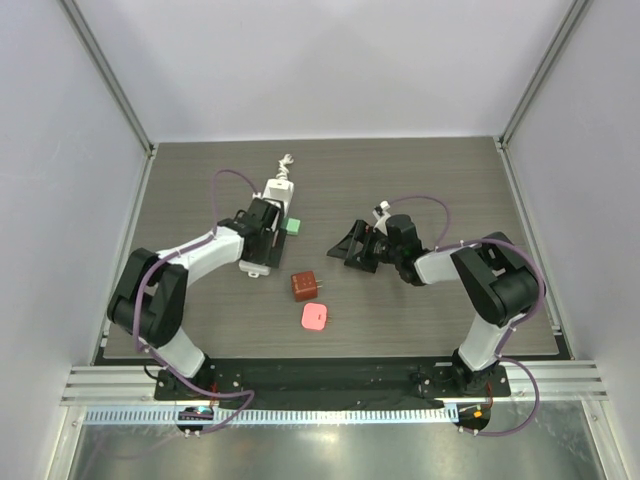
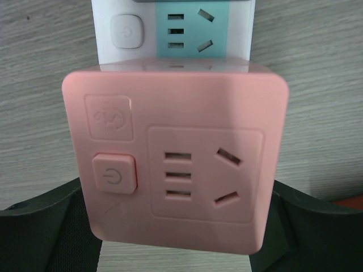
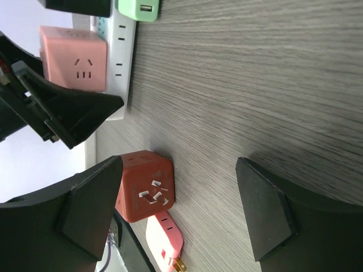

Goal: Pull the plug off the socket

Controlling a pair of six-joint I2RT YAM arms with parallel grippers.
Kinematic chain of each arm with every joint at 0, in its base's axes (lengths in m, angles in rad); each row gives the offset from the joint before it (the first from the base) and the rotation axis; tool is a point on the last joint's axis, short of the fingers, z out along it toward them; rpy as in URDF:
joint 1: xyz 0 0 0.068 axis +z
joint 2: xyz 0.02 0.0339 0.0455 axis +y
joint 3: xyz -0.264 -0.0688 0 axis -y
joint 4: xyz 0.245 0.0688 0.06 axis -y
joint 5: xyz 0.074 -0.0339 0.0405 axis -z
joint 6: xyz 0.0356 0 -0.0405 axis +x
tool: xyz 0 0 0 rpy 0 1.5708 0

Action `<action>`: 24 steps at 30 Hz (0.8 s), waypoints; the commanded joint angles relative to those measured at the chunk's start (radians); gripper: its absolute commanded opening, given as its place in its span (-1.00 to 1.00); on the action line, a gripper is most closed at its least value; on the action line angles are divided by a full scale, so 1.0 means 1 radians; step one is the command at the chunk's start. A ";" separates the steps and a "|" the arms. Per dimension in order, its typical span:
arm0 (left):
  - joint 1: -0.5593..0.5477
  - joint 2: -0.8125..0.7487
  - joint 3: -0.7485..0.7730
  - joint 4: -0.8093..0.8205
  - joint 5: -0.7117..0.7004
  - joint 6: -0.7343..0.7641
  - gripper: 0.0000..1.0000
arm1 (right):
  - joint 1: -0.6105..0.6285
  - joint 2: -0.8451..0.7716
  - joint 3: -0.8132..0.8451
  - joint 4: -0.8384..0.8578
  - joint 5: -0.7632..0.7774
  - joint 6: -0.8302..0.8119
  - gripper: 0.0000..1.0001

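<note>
The pink plug cube point(image 2: 176, 164) is sitting plugged into the socket point(image 2: 119, 34), directly between the fingers point(image 2: 45, 226) of the left claw point(image 1: 262, 218). It is a smooth matte plastic block with rounded corners, a raised power button and an outlet face of its own. The black fingers are standing spread wide, one at each flank of the cube. Whether their pads are pressing on it I cannot tell.

The socket is a long, narrow strip of glossy white plastic. It is running on past the cube, away from the claw, and showing a teal-marked outlet and a white button. At its far end a white cord point(image 1: 285, 165) is lying coiled. A small green cube point(image 3: 139, 8) is sitting against the strip's side, beyond the left claw.

The right claw point(image 3: 178, 170) is hanging well apart from the strip with its wedge-shaped fingers spread, gripping nothing. Ahead of it and near one fingertip, a red-brown cube point(image 3: 144, 184) with white-edged slots is lying loose. Just past that, a flat pink plug point(image 3: 164, 238) with metal prongs is lying on the grey wood-grain table point(image 3: 255, 85).
</note>
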 commanded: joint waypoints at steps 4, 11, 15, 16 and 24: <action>-0.019 -0.064 0.050 -0.046 -0.002 -0.024 0.83 | 0.000 0.029 0.022 0.031 -0.006 -0.010 0.74; -0.062 -0.153 0.070 -0.052 0.076 0.001 1.00 | 0.000 0.033 0.029 0.022 -0.009 -0.019 0.74; -0.060 -0.263 0.097 -0.066 0.069 -0.013 1.00 | 0.003 0.044 0.035 0.016 -0.007 -0.022 0.74; -0.059 -0.279 0.110 -0.081 0.063 -0.020 0.99 | 0.006 0.045 0.036 0.016 -0.006 -0.027 0.74; 0.024 -0.277 0.326 -0.169 0.139 -0.094 0.99 | 0.056 0.101 0.110 -0.010 0.019 -0.056 0.73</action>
